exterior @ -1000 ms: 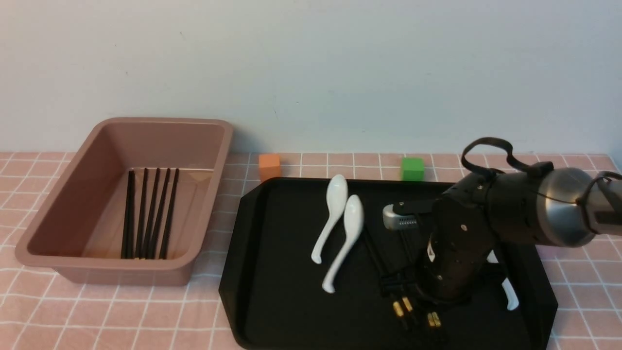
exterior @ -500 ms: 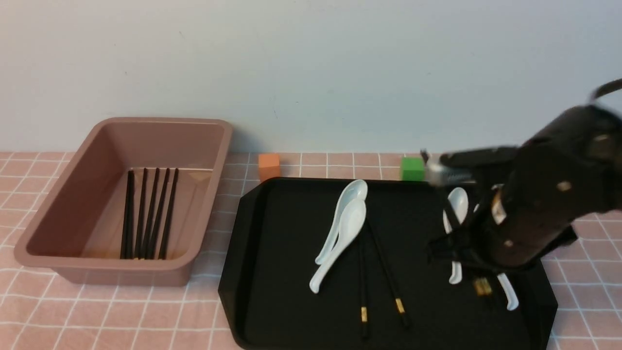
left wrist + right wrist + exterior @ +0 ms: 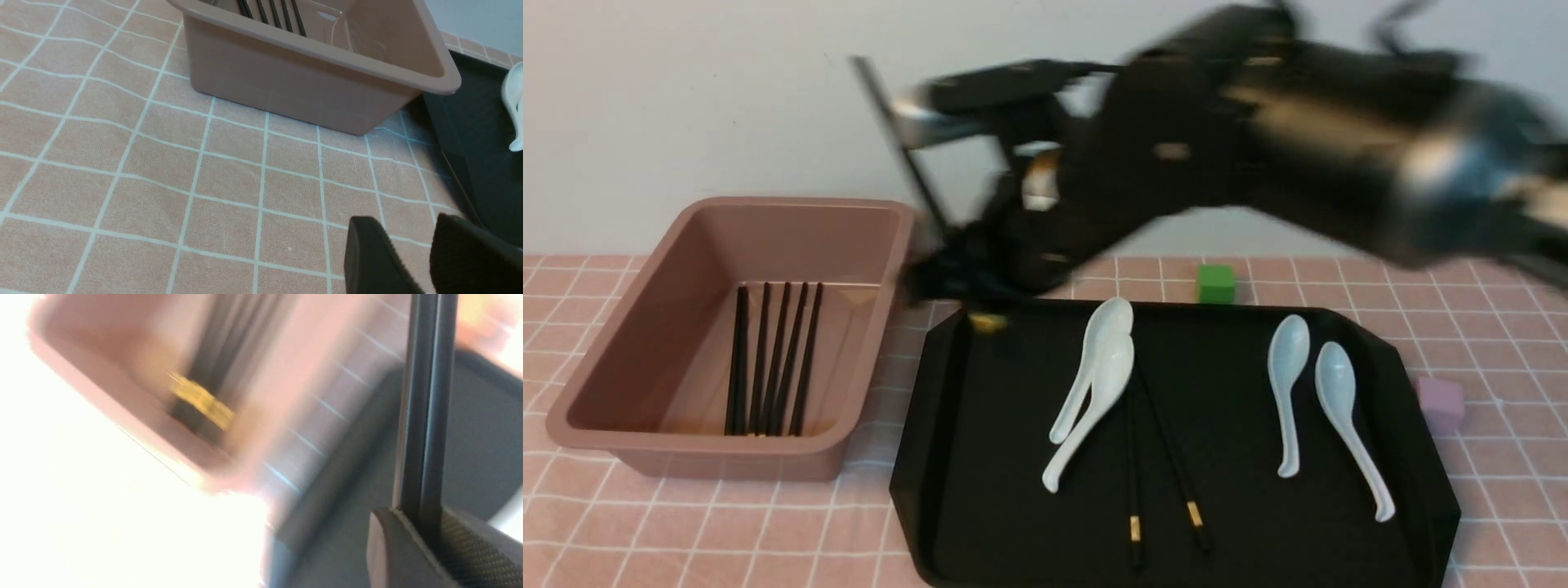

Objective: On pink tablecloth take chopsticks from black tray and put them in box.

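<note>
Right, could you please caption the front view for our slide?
Right gripper carries chopsticks over the black tray, near the pink box.

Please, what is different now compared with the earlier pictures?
The right pincer, gripping two chopsticks, rose from the black tray and moved left, towards the box. The two spoons nearest the box shifted slightly. The box and green cube stayed put.
</note>
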### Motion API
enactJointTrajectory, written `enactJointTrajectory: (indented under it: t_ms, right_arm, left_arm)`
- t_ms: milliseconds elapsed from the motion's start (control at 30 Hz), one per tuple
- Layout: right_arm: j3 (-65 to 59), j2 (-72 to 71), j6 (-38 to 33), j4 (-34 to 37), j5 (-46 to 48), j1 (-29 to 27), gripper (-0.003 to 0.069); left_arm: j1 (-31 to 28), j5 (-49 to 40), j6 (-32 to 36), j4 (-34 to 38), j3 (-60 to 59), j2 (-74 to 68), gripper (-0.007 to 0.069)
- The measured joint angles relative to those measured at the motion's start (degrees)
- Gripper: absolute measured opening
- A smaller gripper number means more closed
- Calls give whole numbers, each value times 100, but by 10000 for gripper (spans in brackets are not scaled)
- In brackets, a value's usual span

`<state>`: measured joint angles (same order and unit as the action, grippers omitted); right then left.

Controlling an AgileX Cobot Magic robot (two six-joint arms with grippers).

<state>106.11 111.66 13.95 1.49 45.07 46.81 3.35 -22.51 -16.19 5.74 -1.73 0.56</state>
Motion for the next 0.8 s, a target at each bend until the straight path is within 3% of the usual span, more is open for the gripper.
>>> enactJointTrajectory:
  t_ms: [200,367,500,567,700,800]
  right_arm:
    - [2137,1697,65,169,-26,279,139]
    - [3009,2625,153,78,-14,270,150]
    - [3157,2847,178,-19,6,252,238]
    - [3191,2836,199,-39,33,252,352]
    - [3202,2582,150,-149,313,252,475]
    - [3202,2085,10,-230,1005,257,500]
  left_arm:
    - [0,0,0,0,0,0,239]
    - [0,0,0,0,0,0,239]
    - [0,0,0,0,0,0,239]
    - [0,0,0,0,0,0,239]
    - [0,0,0,0,0,0,239]
    - [0,0,0,0,0,0,239]
